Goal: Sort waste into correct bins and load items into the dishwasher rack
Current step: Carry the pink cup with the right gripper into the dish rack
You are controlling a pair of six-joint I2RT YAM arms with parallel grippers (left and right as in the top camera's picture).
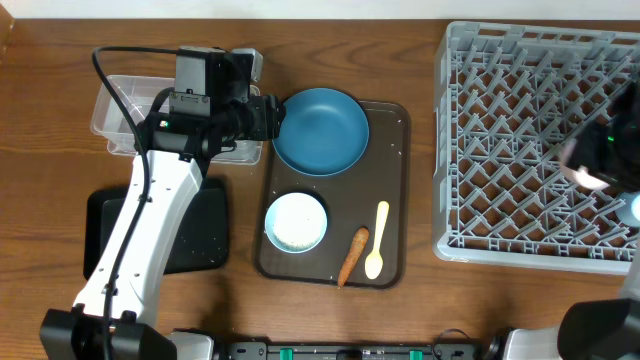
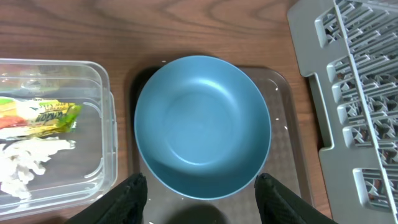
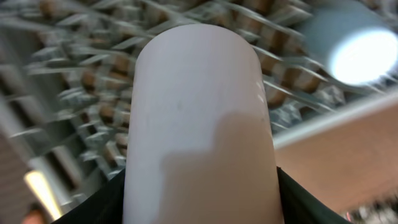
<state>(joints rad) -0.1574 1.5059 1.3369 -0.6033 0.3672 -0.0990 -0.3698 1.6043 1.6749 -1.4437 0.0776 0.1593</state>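
While the left gripper (image 2: 202, 204) stands open with nothing in it, its fingers (image 2: 127, 199) flanking the near rim of the dark blue plate (image 2: 202, 127), that plate lies on the far end of the brown tray (image 1: 392, 200). Right of the brown tray, over the dishwasher rack (image 1: 520, 130), the right gripper (image 3: 199, 194) is clamped on the pink cup (image 3: 199, 93). Only the left wrist view shows the snack wrapper (image 2: 43, 115) and tissue (image 2: 25, 162) inside the clear tub (image 2: 107, 130), left of the brown tray; overhead, the arm covers them.
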